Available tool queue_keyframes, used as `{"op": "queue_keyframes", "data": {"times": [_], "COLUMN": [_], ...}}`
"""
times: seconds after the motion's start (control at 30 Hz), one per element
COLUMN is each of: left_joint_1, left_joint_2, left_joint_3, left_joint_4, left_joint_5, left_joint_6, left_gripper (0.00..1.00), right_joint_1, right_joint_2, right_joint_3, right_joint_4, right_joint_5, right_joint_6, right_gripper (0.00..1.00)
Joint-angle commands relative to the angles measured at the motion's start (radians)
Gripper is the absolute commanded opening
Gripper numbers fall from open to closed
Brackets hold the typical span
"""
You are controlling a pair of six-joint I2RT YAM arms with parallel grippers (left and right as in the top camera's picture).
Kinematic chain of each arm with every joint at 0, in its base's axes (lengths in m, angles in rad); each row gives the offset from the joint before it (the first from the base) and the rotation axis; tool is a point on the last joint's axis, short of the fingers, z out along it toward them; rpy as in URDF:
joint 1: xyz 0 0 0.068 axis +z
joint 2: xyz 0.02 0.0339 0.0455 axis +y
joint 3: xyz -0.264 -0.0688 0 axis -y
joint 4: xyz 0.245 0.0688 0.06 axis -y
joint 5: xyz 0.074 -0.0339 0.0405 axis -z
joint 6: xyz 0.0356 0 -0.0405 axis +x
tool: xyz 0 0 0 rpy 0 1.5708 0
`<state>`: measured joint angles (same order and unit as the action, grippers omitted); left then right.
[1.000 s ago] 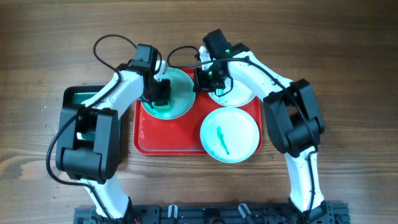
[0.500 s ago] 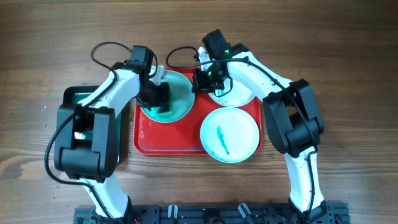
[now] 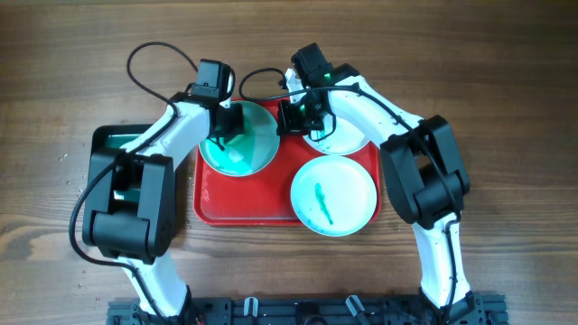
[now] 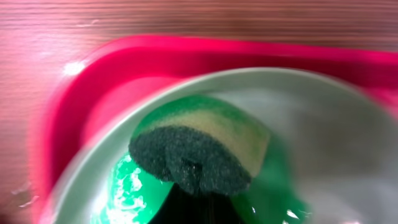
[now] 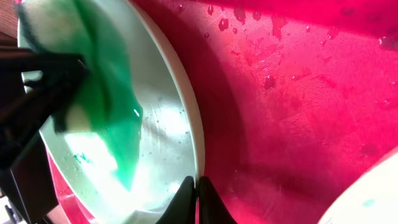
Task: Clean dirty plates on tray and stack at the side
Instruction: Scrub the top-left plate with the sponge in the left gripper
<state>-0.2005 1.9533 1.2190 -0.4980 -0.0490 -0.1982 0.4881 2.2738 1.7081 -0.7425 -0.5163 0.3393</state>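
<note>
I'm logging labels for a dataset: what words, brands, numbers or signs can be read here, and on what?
None: no readable text shows on the red tray, the plates, the sponge or the wooden table.

A brown wooden desk [image 3: 506, 72] is stretching across the whole view, its grain running sideways under soft, even light.

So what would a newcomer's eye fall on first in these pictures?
The bright red tray in the middle of the table, and on its far-left part a teal-flooded plate, where the left gripper presses a sponge. Next, the white plate at the tray's near-right corner, with one teal streak.
</note>
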Motion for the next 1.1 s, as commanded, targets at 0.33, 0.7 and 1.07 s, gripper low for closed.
{"op": "queue_keyframes", "data": {"times": [0.33, 0.7, 1.07], "left_joint_1": [0.015, 0.015, -0.031], "left_joint_2": [0.015, 0.015, 0.015], "left_joint_3": [-0.016, -0.016, -0.016], "left_joint_4": [-0.238, 0.041, -0.157], "left_joint_5": [0.640, -0.162, 0.594], "left_joint_6": [0.293, -0.126, 0.041], "left_gripper": [0.04, 0.04, 0.04], "right_joint_1": [-0.002, -0.002, -0.002], "right_joint_2": [0.012, 0.012, 0.012], "right_joint_3": [-0.002, -0.002, -0.002], "right_joint_4": [-0.002, -0.002, -0.003], "right_joint_5": [0.003, 0.003, 0.003], "right_joint_6": [0.001, 0.002, 0.001], "right_gripper": [0.04, 0.04, 0.04]}}
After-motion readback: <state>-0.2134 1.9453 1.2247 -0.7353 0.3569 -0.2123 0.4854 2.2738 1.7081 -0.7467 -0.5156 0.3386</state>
